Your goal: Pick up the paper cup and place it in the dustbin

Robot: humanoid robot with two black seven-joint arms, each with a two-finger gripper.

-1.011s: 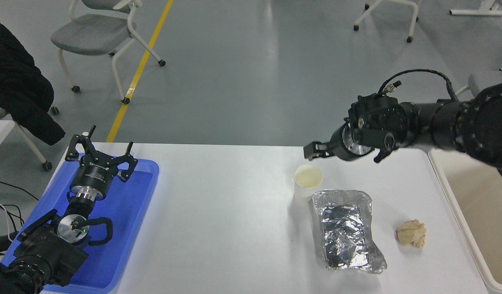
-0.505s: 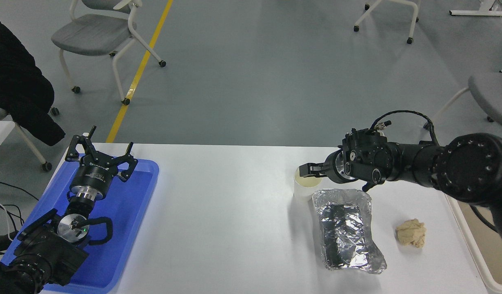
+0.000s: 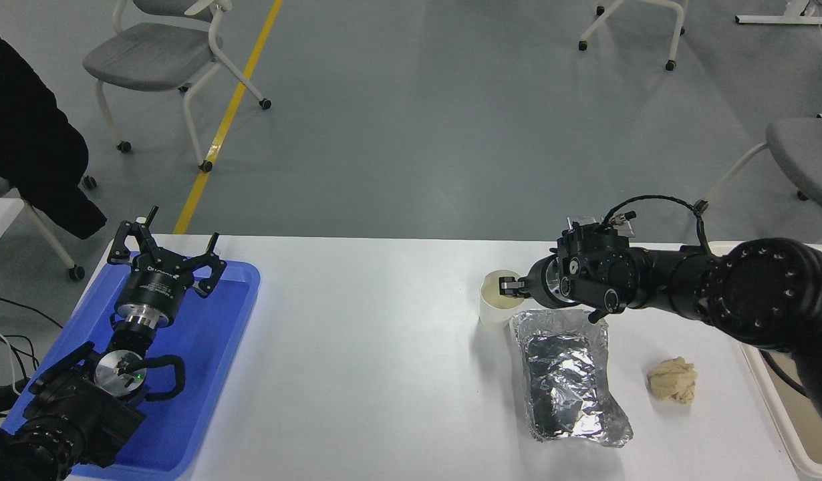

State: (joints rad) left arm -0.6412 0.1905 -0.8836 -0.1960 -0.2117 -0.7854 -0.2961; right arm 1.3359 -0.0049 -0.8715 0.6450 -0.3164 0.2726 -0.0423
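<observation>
My right claw (image 3: pixel 512 286) reached in low from the right edge of the table (image 3: pixel 371 347) and sat at the paper cup (image 3: pixel 494 308), one black fingertip (image 3: pixel 508 286) poking over the cup's right rim into its pale mouth. The other finger was hidden behind the wrist, so I could not tell whether I was clenched on the cup wall or merely resting there. The cup stood upright on the white table, toward the far side, with its base just beside the far left corner of a crumpled foil tray (image 3: pixel 568 377). My wrist hung over that tray's far end. A tan ball of crumpled paper (image 3: pixel 673 380) lay apart from the tray, to its right. The dustbin (image 3: pixel 788 437) showed only as a cream rim and a strip of its inside at the right edge of the table, mostly hidden behind my arm, and well apart from the cup. My left claw (image 3: pixel 165 248) was parked at the lower left above a blue tray (image 3: pixel 210 374), its fingers spread wide and holding nothing.
</observation>
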